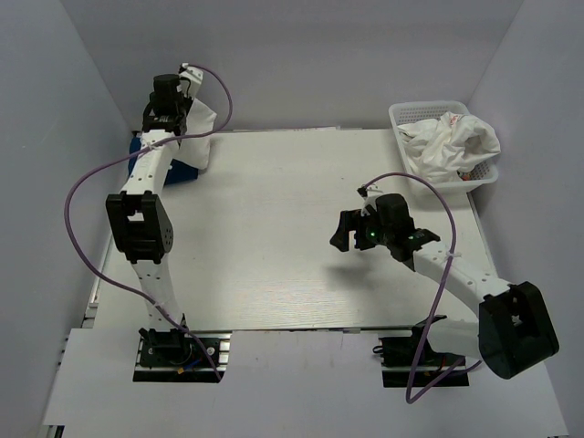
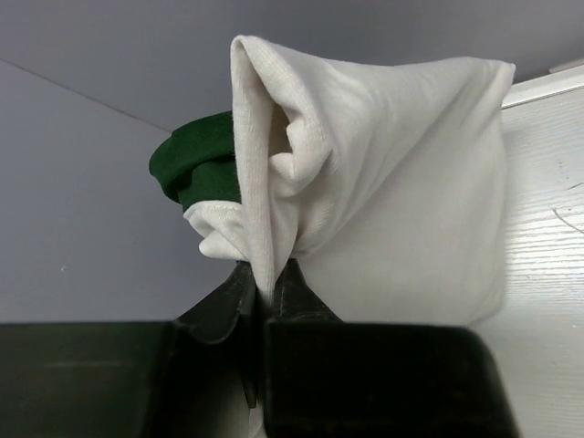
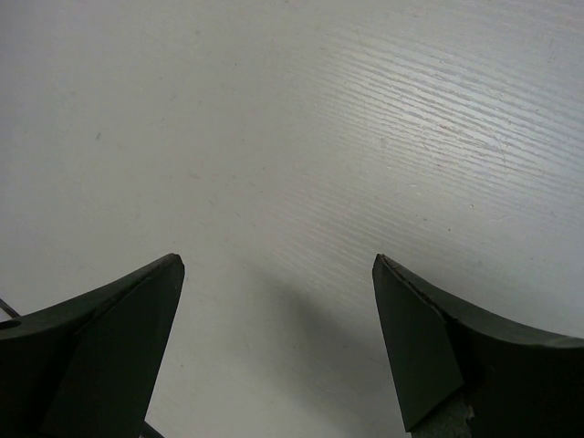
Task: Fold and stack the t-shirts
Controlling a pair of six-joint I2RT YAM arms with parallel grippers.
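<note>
T-shirts sit at two far corners of the table [image 1: 301, 228]. One white t-shirt with dark green trim [image 2: 392, 182] is bunched and hanging from the left gripper [image 2: 265, 283], whose fingers are pinched tight on a fold of the white cloth. The left wrist view shows a rolled dark green edge [image 2: 196, 169] poking out behind the white folds. The overhead view shows the left arm stretched to the far left corner, holding this shirt up beside the wall. A dark blue t-shirt [image 1: 185, 170] lies on the table just below it, partly hidden by the arm. At the far right corner, a white lattice basket [image 1: 401, 114] holds a crumpled heap of white t-shirts [image 1: 452, 141] with small red marks, some of the cloth spilling over the basket's rim. The right gripper [image 3: 278, 274] hovers over bare tabletop, right of centre and well apart from the basket. Its jaws are spread wide with nothing between them.
</note>
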